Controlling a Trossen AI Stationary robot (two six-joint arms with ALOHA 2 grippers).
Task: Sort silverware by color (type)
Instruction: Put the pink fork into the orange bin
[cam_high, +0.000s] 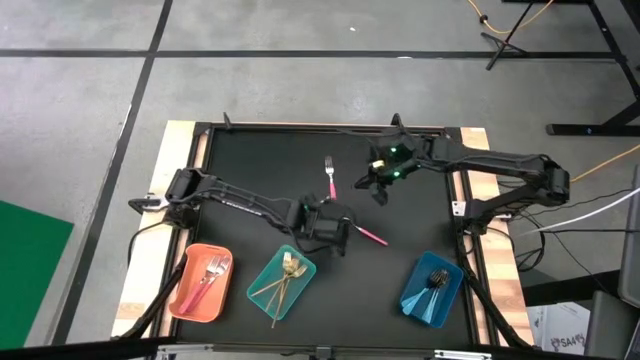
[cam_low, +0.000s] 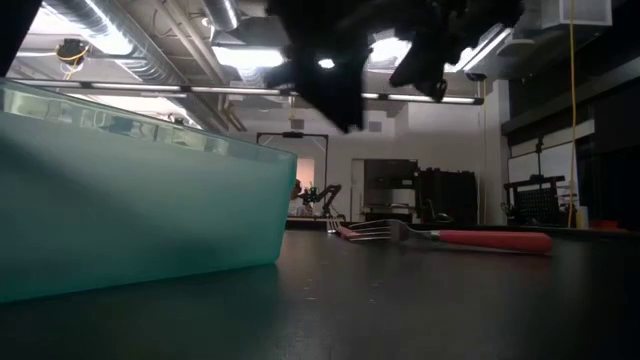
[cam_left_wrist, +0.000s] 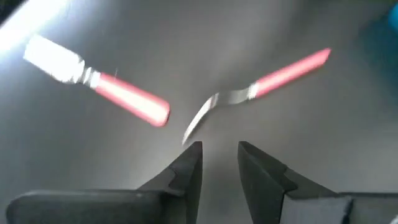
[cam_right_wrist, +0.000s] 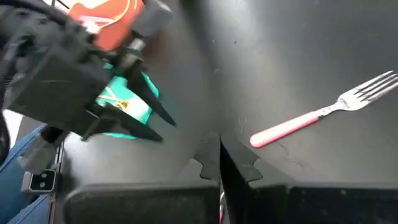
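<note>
Two pink-handled pieces with silver heads lie flat on the black table. One is a fork (cam_high: 330, 177) toward the far side, also in the right wrist view (cam_right_wrist: 317, 115). The other (cam_high: 372, 236) lies mid-table; the low view shows it as a fork (cam_low: 450, 238). My left gripper (cam_high: 343, 232) (cam_left_wrist: 221, 148) is open and hovers just short of this piece's silver head (cam_left_wrist: 200, 118), touching nothing. My right gripper (cam_high: 377, 190) (cam_right_wrist: 219, 144) is shut and hangs above the table beside the far fork.
Along the near edge stand three trays. An orange tray (cam_high: 185, 300) holds pink pieces, a teal tray (cam_high: 262, 272) (cam_low: 120, 200) holds gold ones, and a blue tray (cam_high: 415, 300) holds light-blue-handled ones. The teal tray sits just near of my left gripper. Bare black table lies between the arms.
</note>
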